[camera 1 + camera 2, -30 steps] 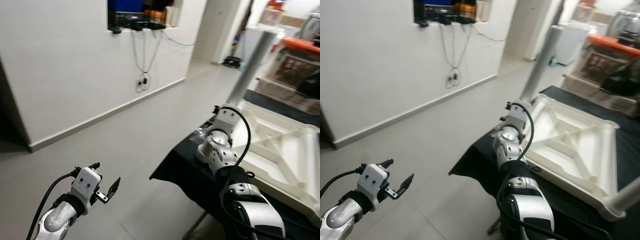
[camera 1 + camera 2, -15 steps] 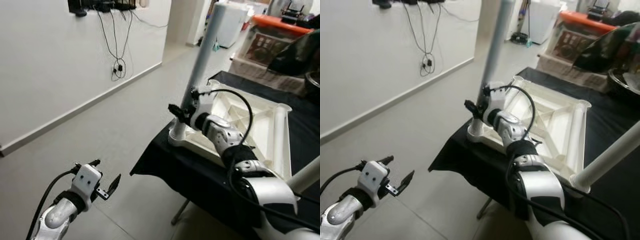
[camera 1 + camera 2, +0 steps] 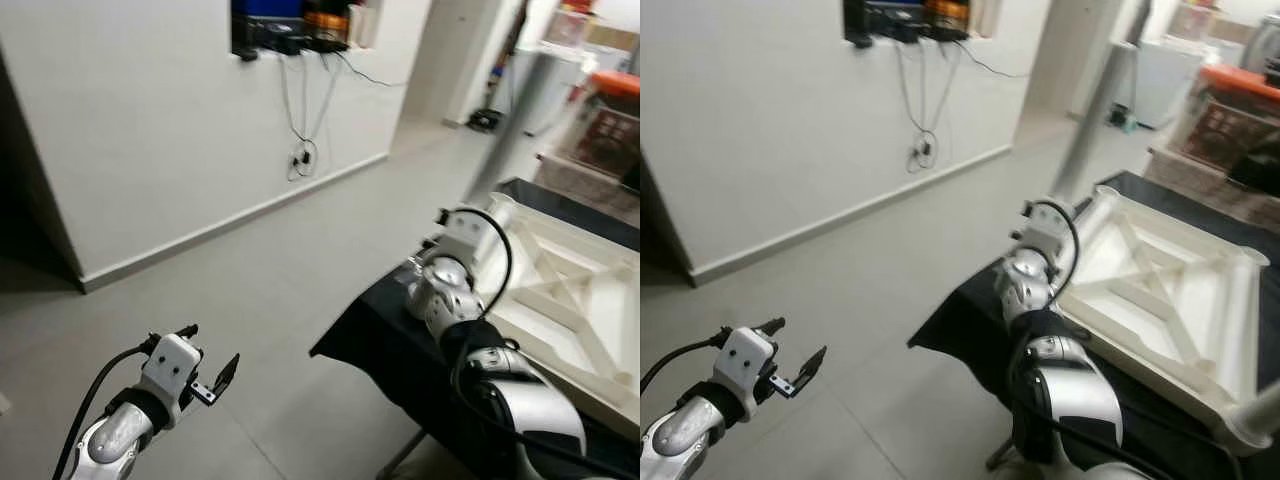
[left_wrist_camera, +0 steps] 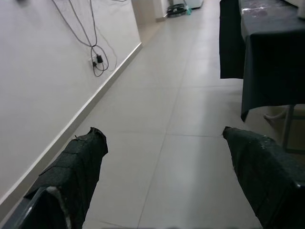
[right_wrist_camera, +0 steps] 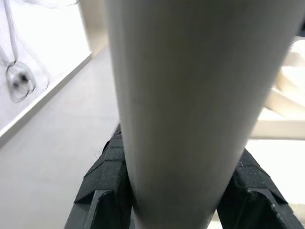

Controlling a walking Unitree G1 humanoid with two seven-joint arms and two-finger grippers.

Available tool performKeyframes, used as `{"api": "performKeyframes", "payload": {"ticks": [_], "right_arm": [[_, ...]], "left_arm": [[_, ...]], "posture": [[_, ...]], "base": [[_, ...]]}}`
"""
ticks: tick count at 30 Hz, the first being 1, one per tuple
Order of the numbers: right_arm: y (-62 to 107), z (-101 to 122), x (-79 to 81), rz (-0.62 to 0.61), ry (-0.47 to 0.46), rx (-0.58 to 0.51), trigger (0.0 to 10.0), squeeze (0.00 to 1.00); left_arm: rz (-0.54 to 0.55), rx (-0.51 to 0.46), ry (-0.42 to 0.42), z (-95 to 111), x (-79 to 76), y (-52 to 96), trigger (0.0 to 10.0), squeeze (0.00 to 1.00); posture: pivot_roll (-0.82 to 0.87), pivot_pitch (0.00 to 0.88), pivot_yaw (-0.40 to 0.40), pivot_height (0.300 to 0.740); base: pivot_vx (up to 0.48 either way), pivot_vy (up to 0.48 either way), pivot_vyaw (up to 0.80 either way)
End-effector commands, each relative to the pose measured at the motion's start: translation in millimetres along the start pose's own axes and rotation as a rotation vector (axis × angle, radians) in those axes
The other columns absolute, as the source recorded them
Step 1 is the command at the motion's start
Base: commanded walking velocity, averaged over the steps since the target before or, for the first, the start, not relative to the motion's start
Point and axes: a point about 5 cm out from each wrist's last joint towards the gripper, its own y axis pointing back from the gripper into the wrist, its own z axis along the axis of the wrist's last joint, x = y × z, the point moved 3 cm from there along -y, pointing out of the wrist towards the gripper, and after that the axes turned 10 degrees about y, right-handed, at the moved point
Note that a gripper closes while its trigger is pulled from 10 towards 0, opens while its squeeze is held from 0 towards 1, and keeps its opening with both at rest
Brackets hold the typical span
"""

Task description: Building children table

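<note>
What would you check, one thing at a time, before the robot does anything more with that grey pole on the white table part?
1. Right gripper closed around the grey leg: ok, a black finger sits on each side of it in the right wrist view.
2. Leg standing at the corner of the upturned white tabletop: ok, it rises from the near corner.
3. Leg fully seated in its socket: cannot tell, the arm hides the joint.
4. Tabletop resting on the black-covered table: ok, lying flat.
5. Left gripper out of the way: ok, open over bare floor.
</note>
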Motion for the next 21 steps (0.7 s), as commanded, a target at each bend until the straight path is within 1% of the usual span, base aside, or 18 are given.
{"api": "performKeyframes", "payload": {"ticks": [1, 2, 4, 5, 6, 8, 9, 10, 11, 12, 13, 14, 16, 17, 18, 19, 20, 21], "right_arm": [[9.4, -30, 14.8, 0.116, 0.033, 0.107, 10.0, 0.00], [9.4, -30, 14.8, 0.116, 0.033, 0.107, 10.0, 0.00], [15.2, -19, 35.9, 0.284, 0.013, 0.036, 10.0, 0.00], [16.5, -7, 45.8, 0.391, 0.013, -0.011, 10.0, 1.00], [16.5, -7, 45.8, 0.391, 0.013, -0.011, 10.0, 1.00], [17.0, 1, 50.7, 0.452, 0.016, -0.038, 10.0, 1.00], [16.2, 14, 55.4, 0.521, 0.048, -0.075, 10.0, 1.00], [16.2, 14, 55.4, 0.521, 0.048, -0.075, 10.0, 1.00], [15.4, 22, 57.2, 0.554, 0.074, -0.094, 10.0, 0.60], [15.4, 22, 57.2, 0.554, 0.074, -0.094, 10.0, 0.60], [18.3, 36, 64.3, 0.668, 0.093, -0.136, 10.0, 0.00], [23.4, 47, 70.7, 0.798, 0.122, -0.180, 10.0, 0.00], [23.4, 47, 70.7, 0.798, 0.122, -0.180, 10.0, 0.00], [31.8, 54, 76.5, 0.948, 0.159, -0.232, 10.0, 0.00], [31.8, 54, 76.5, 0.948, 0.159, -0.232, 10.0, 0.00], [39.8, 52, 79.1, 1.077, 0.214, -0.260, 1.8, 0.00], [43.5, 49, 79.2, 1.141, 0.243, -0.266, 0.0, 0.00], [43.5, 49, 79.2, 1.141, 0.243, -0.266, 0.0, 0.00]], "left_arm": [[-0.037, 0.005, -0.015, 1, -6.0, -6.6, 10.0, 0.00], [-0.037, 0.005, -0.015, 1, -6.0, -6.6, 10.0, 0.00], [-0.038, 0.003, -0.015, 2, -6.3, -8.3, 10.0, 0.00], [-0.039, 0.001, -0.015, 2, -6.7, -8.9, 10.0, 0.00], [-0.039, 0.001, -0.015, 2, -6.7, -8.9, 10.0, 0.00], [-0.040, 0.000, -0.015, 2, -7.0, -9.3, 10.0, 0.00], [-0.038, 0.000, -0.014, 2, -6.5, -8.9, 10.0, 0.00], [-0.038, 0.000, -0.014, 2, -6.5, -8.9, 10.0, 0.00], [-0.036, 0.000, -0.014, 2, -5.9, -8.4, 10.0, 0.00], [-0.036, 0.000, -0.014, 2, -5.9, -8.4, 10.0, 0.00], [-0.033, 0.000, -0.012, 1, -5.1, -7.2, 10.0, 0.00], [-0.029, 0.002, -0.010, 0, -4.5, -6.1, 10.0, 0.00], [-0.029, 0.002, -0.010, 0, -4.5, -6.1, 10.0, 0.00], [-0.027, 0.002, -0.009, 0, -4.5, -5.5, 10.0, 0.00], [-0.027, 0.002, -0.009, 0, -4.5, -5.5, 10.0, 0.00], [-0.023, 0.001, -0.005, -1, -4.6, -5.2, 10.0, 0.00], [-0.020, -0.001, -0.003, -1, -4.8, -5.2, 10.0, 0.00], [-0.020, -0.001, -0.003, -1, -4.8, -5.2, 10.0, 0.00]], "posture": [[0.05, 0.000, -0.122, 0.740], [0.05, 0.000, -0.122, 0.740], [0.05, 0.000, -0.119, 0.740], [0.05, 0.000, -0.123, 0.740], [0.05, 0.000, -0.123, 0.740], [0.05, 0.000, -0.123, 0.740], [0.05, 0.000, -0.127, 0.740], [0.05, 0.000, -0.127, 0.740], [0.05, 0.000, -0.127, 0.740], [0.05, 0.000, -0.127, 0.740], [0.05, 0.000, -0.131, 0.740], [0.05, 0.000, -0.131, 0.740], [0.05, 0.000, -0.131, 0.740], [0.06, 0.000, -0.142, 0.740], [0.06, 0.000, -0.142, 0.740], [0.07, 0.000, -0.149, 0.740], [0.07, 0.000, -0.149, 0.740], [0.07, 0.000, -0.149, 0.740]], "base": [[0.000, 0.000, 0.00], [0.000, 0.000, 0.00], [0.000, 0.000, 0.00], [0.000, 0.000, 0.00], [0.000, 0.000, 0.00], [0.000, 0.000, 0.00], [0.000, 0.000, 0.00], [0.000, 0.000, 0.00], [0.000, 0.000, 0.00], [0.000, 0.000, 0.00], [0.000, 0.000, 0.00], [0.000, 0.000, 0.00], [0.000, 0.000, 0.00], [0.000, 0.000, 0.00], [0.000, 0.000, 0.00], [0.000, 0.000, 0.00], [0.000, 0.000, 0.00], [0.000, 0.000, 0.00]]}}
